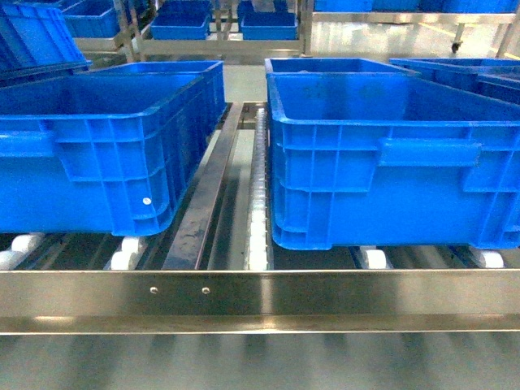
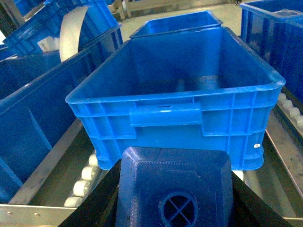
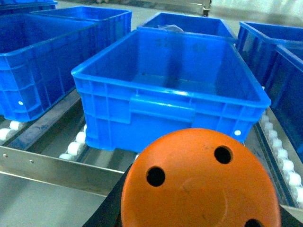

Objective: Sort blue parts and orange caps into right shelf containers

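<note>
Jaws on both arms were pinching a load: in the left wrist view the dark jaw members flanked a blue part that filled the bottom of the picture, its round recessed hub with a cross facing the camera, and in the right wrist view an orange cap with small holes in its flat face sat between the dark jaw members in the same way. Neither arm showed in the head view, so both pieces were judged to be held back and low, short of the right shelf, whose steel front rail ran across the foreground with white rollers behind it. Two large blue containers stood on those rollers, side by side but apart, with a metal guide rail between them. The left container lay straight ahead of the blue part, open and seemingly bare inside; the right container lay straight ahead of the orange cap, likewise open, and its floor looked bare as well. That pairing seemed deliberate, each arm lined up with its own crate so the two kinds stayed separate. Each piece was still held below rim height, and would have to rise to pass over the near wall and handle recess before being let go. More blue crates stood on racks farther back.
</note>
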`<state>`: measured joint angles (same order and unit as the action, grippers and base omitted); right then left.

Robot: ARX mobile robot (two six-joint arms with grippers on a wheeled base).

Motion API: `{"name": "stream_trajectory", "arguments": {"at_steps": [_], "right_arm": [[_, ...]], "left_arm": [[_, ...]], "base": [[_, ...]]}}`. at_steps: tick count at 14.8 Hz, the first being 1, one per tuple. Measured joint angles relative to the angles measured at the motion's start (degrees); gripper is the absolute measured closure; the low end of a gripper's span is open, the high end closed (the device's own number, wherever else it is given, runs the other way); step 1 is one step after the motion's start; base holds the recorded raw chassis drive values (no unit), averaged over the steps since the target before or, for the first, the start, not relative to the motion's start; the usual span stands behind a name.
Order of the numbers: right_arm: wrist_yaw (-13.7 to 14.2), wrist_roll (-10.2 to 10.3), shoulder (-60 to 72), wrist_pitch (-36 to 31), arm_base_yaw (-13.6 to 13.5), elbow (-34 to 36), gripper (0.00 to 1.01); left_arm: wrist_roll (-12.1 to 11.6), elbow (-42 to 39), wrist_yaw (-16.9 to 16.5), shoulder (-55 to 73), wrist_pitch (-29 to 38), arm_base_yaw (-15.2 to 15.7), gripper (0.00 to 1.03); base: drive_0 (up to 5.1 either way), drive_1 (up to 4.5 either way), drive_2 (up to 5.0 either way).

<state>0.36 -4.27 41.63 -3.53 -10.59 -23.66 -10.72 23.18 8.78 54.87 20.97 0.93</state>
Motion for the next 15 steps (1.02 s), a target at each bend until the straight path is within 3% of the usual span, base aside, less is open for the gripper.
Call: {"name": "stream_trajectory", "arguments": {"at_steps": [3,5,7,9,11,12,13,15], "right_arm": [[-3.32,-2.56,12.28,-9.29,3.26,-6.01,0.58],[-0.92,-3.67,29.40,-20.04,4.28,-16.35,0.58],[1.25,-2.86,43.91,-17.92,4.22,-30.03,0.55],[0.90,-1.42,54.93,-18.03,3.67,-39.60,0.31],[-0.09,-1.60,50.21,-21.18,2.21,-33.03,0.11],[-0.83,-1.62,44.44,-21.66,1.95,-28.37,0.01],[-2.08,-1.44,37.62,-20.72,2.01,-23.15,0.04],[-2.60,-1.31,28.48,-16.15,2.91,-12.39,0.03]], "left_arm": [[-0.02,0.00,0.00,0.00,0.02,0.00,0.59],[-0.02,0.00,0.00,-0.02,0.02,0.00,0.59],[0.00,0.00,0.00,0.00,0.00,0.02,0.59],[-0.02,0.00,0.00,0.00,0.00,0.02,0.59],[0.15,0.02,0.70,0.04,-0.07,-0.13,0.59],[1.62,0.72,7.67,1.03,-0.70,-1.60,0.59],[2.49,2.60,11.82,4.04,0.94,-1.55,0.59],[3.82,10.54,7.50,13.07,5.25,0.31,0.59]], "base": [[0.0,0.00,0.0],[0.0,0.00,0.0],[0.0,0.00,0.0],[0.0,0.00,0.0],[0.0,0.00,0.0],[0.0,0.00,0.0],[0.0,0.00,0.0],[0.0,0.00,0.0]]}}
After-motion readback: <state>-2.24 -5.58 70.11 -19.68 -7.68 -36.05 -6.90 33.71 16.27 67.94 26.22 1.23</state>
